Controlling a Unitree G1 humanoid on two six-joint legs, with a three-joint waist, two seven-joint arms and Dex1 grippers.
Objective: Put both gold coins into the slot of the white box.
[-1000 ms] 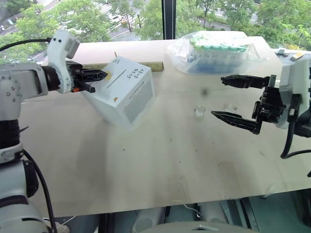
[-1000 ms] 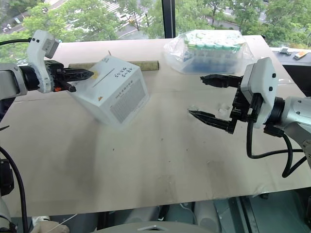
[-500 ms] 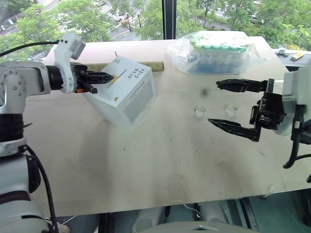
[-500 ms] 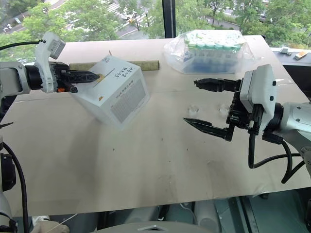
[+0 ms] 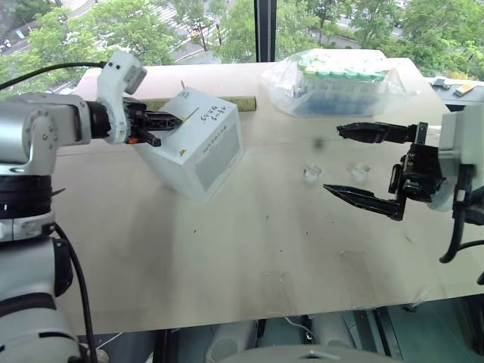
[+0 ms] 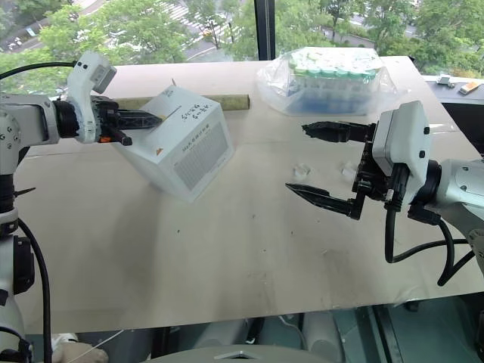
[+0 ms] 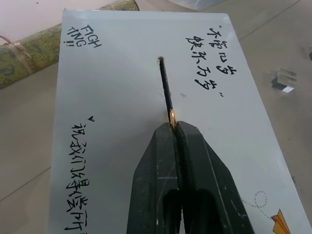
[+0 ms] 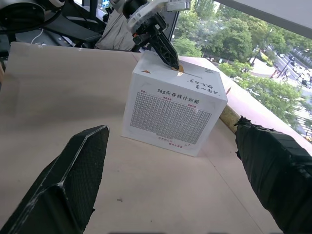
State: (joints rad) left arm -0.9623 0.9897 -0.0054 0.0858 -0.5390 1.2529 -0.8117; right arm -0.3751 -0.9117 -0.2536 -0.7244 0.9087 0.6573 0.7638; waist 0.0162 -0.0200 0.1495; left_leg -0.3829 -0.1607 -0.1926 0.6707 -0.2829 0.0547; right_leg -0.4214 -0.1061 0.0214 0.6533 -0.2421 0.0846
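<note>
The left gripper [image 7: 174, 127] pinches a thin, rigid, probably slippery gold coin [image 7: 171, 117] by its faces, edge at the slot [image 7: 165, 87] atop the far-left white box [image 5: 198, 144]. The right gripper [image 5: 355, 162] is spread, empty.

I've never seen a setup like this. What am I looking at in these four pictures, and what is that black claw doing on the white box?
This is a humanoid robot with two arms, each ending in a two-fingered black claw. Two pictures come from cameras in its head, looking down over a table. The other two come from cameras on its wrists, looking along each claw.

The left claw is shut on a small gold coin, pressing its edge into the slot, a thin dark slit in the top of the white box, which carries handwritten lettering. The right claw hangs open above the table, holding nothing.

Also on the table: a clear bag of green-capped tubes, a greenish roll behind the box, and two small clear plastic blocks near the right claw.
</note>
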